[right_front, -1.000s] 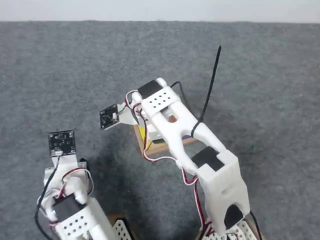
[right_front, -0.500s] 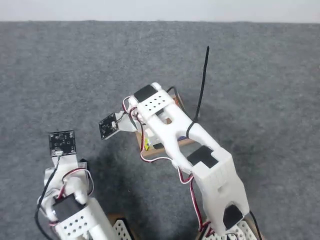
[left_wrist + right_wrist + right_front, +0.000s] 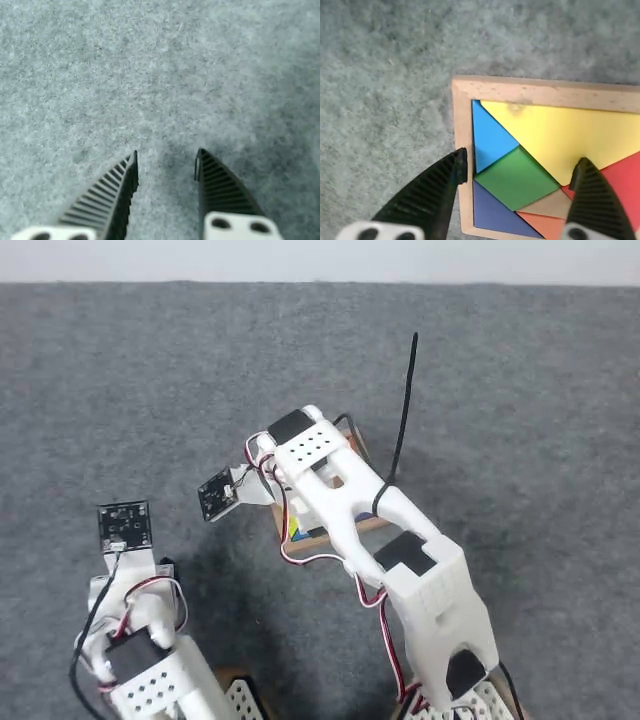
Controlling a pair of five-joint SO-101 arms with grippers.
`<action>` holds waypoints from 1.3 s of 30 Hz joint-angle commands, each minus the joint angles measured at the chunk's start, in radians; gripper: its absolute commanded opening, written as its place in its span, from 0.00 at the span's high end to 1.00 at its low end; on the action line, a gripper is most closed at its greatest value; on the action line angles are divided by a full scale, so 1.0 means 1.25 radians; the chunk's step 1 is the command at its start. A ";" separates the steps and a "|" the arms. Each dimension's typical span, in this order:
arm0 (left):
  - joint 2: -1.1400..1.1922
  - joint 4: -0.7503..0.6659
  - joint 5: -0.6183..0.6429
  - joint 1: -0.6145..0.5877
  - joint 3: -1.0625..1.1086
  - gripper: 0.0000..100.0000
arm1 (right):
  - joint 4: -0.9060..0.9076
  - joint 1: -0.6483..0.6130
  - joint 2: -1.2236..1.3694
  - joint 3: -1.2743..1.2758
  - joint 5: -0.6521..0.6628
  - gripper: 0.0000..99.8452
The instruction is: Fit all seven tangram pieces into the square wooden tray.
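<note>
The square wooden tray [image 3: 520, 90] lies on the grey carpet with tangram pieces flush inside it. I see a large yellow triangle [image 3: 560, 132], a light blue triangle [image 3: 489, 137], a green square [image 3: 515, 177], a dark blue triangle [image 3: 490, 212], a tan piece [image 3: 547, 204], an orange piece [image 3: 540, 224] and a red piece [image 3: 620, 175]. My right gripper [image 3: 521, 165] hangs open just above the tray, one finger over the rim and the other over the yellow and red pieces. In the high view the right arm [image 3: 340, 490] covers most of the tray [image 3: 318, 536]. My left gripper [image 3: 166, 160] is open over bare carpet.
Grey carpet [image 3: 520, 390] spreads on all sides of the tray. The left arm [image 3: 140, 640] sits at the near left, well apart from the tray. A thin black cable [image 3: 405, 410] sticks up from the right arm.
The right arm shifted slightly left and toward the near side over the tray a second ago and has held still since. The left arm has not moved.
</note>
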 commanded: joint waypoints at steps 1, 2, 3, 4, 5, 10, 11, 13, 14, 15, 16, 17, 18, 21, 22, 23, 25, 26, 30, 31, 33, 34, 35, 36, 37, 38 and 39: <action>-0.015 0.004 -0.012 -0.005 -0.006 0.81 | 0.007 -0.004 -0.048 -0.041 -0.012 0.67; -0.015 0.004 -0.012 -0.005 -0.006 0.81 | 0.007 -0.002 -0.066 -0.054 -0.042 0.67; -0.015 0.004 -0.012 -0.005 -0.006 0.81 | 0.007 0.007 -0.084 -0.068 -0.070 0.67; -0.015 0.004 -0.012 -0.005 -0.006 0.81 | 0.006 0.014 -0.105 -0.085 -0.101 0.67; -0.015 0.004 -0.012 -0.005 -0.006 0.81 | 0.006 0.021 -0.126 -0.104 -0.141 0.67; -0.015 0.004 -0.011 -0.001 -0.006 0.81 | 0.071 0.071 -0.247 -0.146 -0.319 0.79; -0.015 0.004 -0.011 -0.001 -0.006 0.81 | 0.089 0.077 -0.268 -0.146 -0.346 0.84; -0.015 0.004 -0.011 -0.001 -0.006 0.81 | 0.122 0.091 -0.305 -0.146 -0.412 0.94; -0.016 0.000 -0.011 0.000 -0.006 0.81 | 0.136 0.099 -0.323 -0.146 -0.448 0.99; -0.016 -0.004 -0.011 0.000 -0.006 0.81 | 0.152 0.109 -0.343 -0.147 -0.485 1.00; -0.016 -0.011 -0.011 0.005 -0.006 0.81 | 0.170 0.121 -0.365 -0.147 -0.520 0.98; -0.016 -0.022 -0.011 0.011 -0.006 0.81 | 0.182 0.131 -0.391 -0.144 -0.554 0.98; -0.016 -0.026 -0.011 0.021 -0.006 0.81 | 0.190 0.144 -0.419 -0.142 -0.584 0.99; -0.016 -0.025 -0.010 0.082 -0.006 0.81 | 0.191 0.191 -0.532 -0.109 -0.642 0.99; -0.016 -0.025 -0.010 0.108 -0.006 0.81 | 0.191 0.204 -0.581 -0.086 -0.655 0.99; -0.016 -0.025 -0.010 0.133 -0.006 0.81 | 0.191 0.218 -0.633 -0.052 -0.667 0.99; -0.016 -0.025 -0.010 0.173 -0.006 0.81 | 0.187 0.239 -0.737 0.045 -0.685 0.99; -0.015 -0.023 -0.011 0.185 -0.006 0.81 | 0.176 0.246 -0.787 0.113 -0.690 0.99; -0.015 -0.023 -0.011 0.199 -0.006 0.81 | 0.056 0.312 -0.995 0.465 -0.691 0.99; -0.015 -0.023 -0.011 0.199 -0.006 0.81 | 0.012 0.334 -1.048 0.563 -0.691 0.99; -0.015 -0.023 -0.011 0.199 -0.006 0.81 | -0.075 0.382 -1.157 0.751 -0.691 0.99; -0.015 -0.023 -0.011 0.199 -0.006 0.81 | -0.110 0.403 -1.212 0.837 -0.691 0.99; -0.015 -0.023 -0.011 0.199 -0.006 0.81 | -0.138 0.427 -1.264 0.919 -0.690 0.99; -0.015 -0.023 -0.011 0.199 -0.006 0.81 | -0.159 0.451 -1.315 0.991 -0.686 0.99; -0.015 -0.023 -0.011 0.199 -0.006 0.81 | -0.175 0.478 -1.364 1.051 -0.685 0.99; -0.015 -0.023 -0.011 0.199 -0.006 0.81 | -0.192 0.510 -1.406 1.105 -0.684 0.99; -0.015 -0.023 -0.011 0.199 -0.006 0.81 | -0.204 0.544 -1.453 1.148 -0.684 0.99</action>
